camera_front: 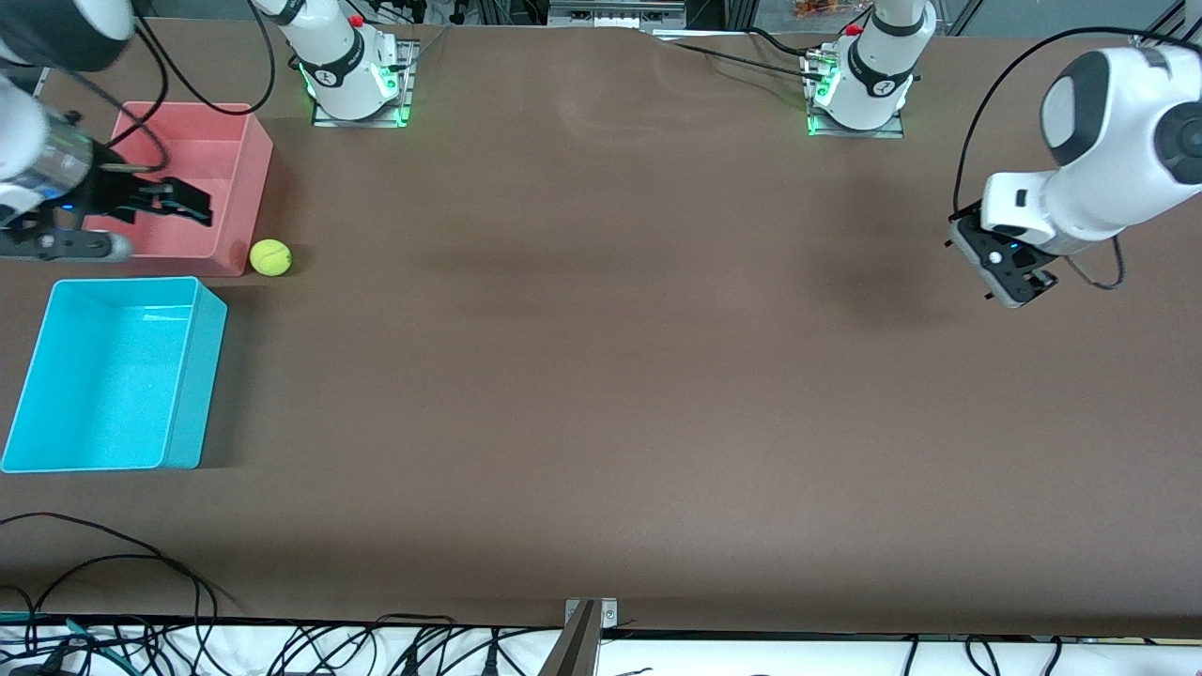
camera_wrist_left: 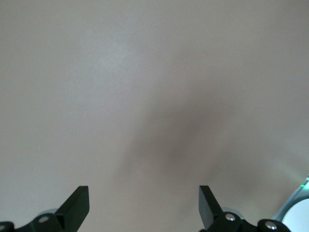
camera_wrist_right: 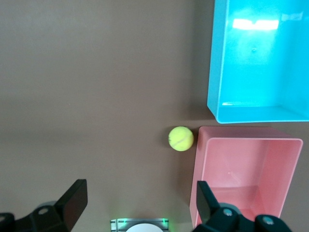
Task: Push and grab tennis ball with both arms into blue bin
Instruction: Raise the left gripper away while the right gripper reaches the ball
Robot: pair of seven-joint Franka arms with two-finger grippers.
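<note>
The tennis ball (camera_front: 270, 257) lies on the brown surface (camera_front: 601, 376), touching or nearly touching the pink bin (camera_front: 246, 178), apart from the blue bin (camera_front: 192, 376). The right pincer (camera_front: 183, 202) hangs released over the pink bin, near the ball. The left pincer (camera_front: 1019, 282), released, waits over bare surface at the left arm's end.

A robotics lab: two arm bases (camera_front: 355, 70) bolted to a brown table (camera_front: 620, 376), loose cables (camera_front: 113, 601) along its edge.
</note>
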